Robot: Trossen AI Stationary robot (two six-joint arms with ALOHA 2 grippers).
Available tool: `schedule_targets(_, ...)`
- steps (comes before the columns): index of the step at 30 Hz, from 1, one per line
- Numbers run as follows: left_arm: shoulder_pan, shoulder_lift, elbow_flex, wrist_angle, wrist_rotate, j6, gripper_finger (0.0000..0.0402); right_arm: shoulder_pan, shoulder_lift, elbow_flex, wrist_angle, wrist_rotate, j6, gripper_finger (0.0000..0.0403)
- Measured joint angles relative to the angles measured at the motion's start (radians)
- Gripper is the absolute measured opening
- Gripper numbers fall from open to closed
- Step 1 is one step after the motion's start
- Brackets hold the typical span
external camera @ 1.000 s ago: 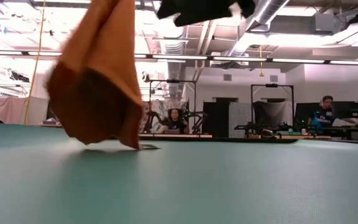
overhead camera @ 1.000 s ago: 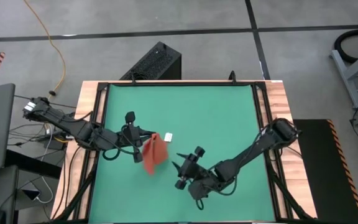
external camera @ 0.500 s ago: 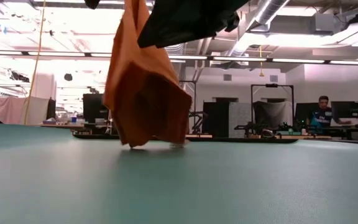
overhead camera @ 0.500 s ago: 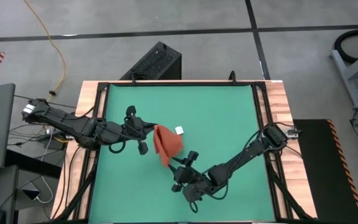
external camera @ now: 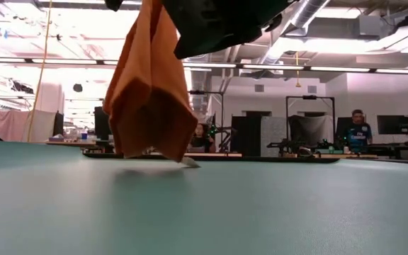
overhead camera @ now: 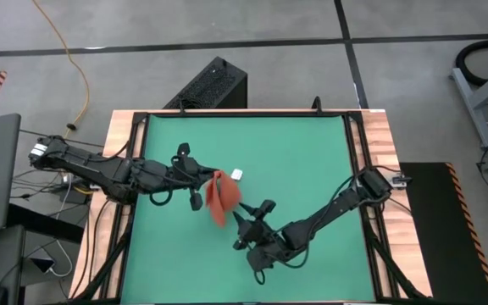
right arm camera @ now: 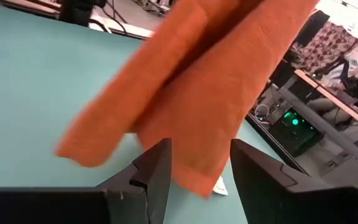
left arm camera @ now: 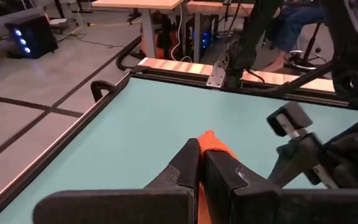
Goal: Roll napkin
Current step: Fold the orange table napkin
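Holding: left gripper (overhead camera: 203,178), fingers pressed together on one corner of the orange-red soft cloth napkin (overhead camera: 219,197), which hangs bunched in folds from that pinch.
Napkin position: mid-table over the green mat (overhead camera: 303,152), toward the left arm's side; low view shows its lowest edge hanging clear above the mat (external camera: 261,205), with the small white tag (overhead camera: 237,174) near the trailing edge.
Right gripper: (overhead camera: 246,222) just beside the hanging cloth, fingers spread with nothing between them; in its wrist view the napkin (right arm camera: 197,93) drapes right ahead of the two dark fingers (right arm camera: 157,168).
Left wrist view: only a small orange tip (left arm camera: 211,142) shows past the closed fingertips, so the bite looks shallow.
Step in hand, as I judge it: getting a second corner caught so the cloth can be spread flat before rolling.
Doing it well: bring the right gripper onto a single free corner, not the whole bunch; close only once one layer sits between the fingers.
Then: draw the two grips apart level and lower, so the cloth lies flat without creases.
Risk: shallow left pinch may slip if the right arm tugs hard.
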Motion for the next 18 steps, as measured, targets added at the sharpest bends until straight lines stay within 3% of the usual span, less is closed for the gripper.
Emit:
schedule_targets(12,0.0,0.0,0.0,0.04,0.0,0.031,0.0,-0.043,0.0,0.0,0.029,-0.074,0.037,0.0184)
schedule_targets(18,0.0,0.0,0.0,0.04,0.001,0.031,0.0,-0.042,0.0,0.0,0.036,-0.043,0.039,0.0184)
